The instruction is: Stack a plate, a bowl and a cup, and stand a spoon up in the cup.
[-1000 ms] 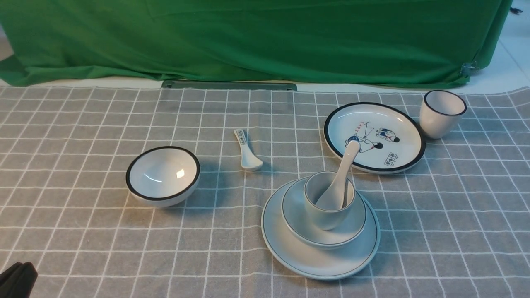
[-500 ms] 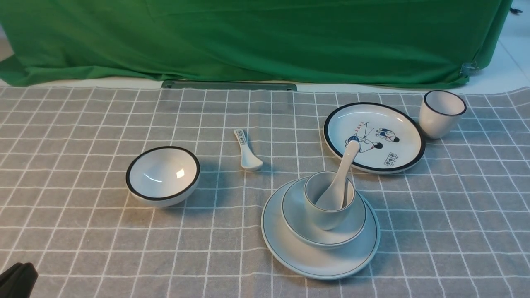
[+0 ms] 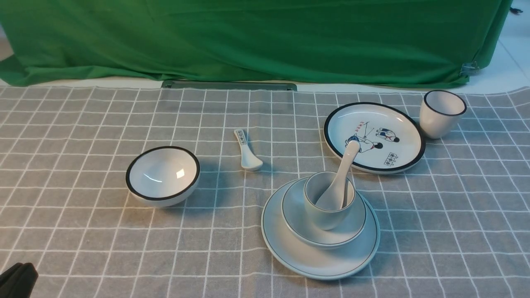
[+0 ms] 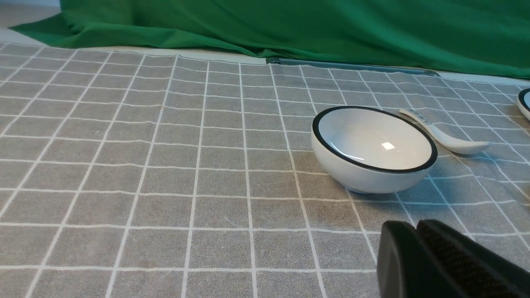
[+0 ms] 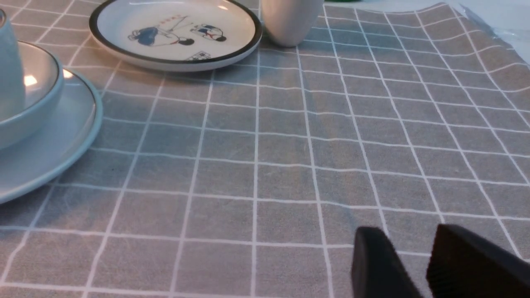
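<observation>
Pale grey cup (image 3: 329,207) w/ long white ceramic spoon (image 3: 340,179) sits in shallow grey bowl (image 3: 356,229) on big plain grey plate (image 3: 290,248). Left gripper (image 4: 416,229) closed, empty; right gripper (image 5: 410,244) jaws apart, empty.

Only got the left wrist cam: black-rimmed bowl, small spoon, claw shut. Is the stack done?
Observer: Front view says yes. The cup sits in the bowl, and the bowl sits on the plate.
Operator: Last piece in?
Observer: Yes. The spoon stands in the cup, its handle leaning toward the cartoon plate.
Operator: And the other arm?
Observer: The right claw is open and empty, over bare cloth, clear of the plate.
</observation>
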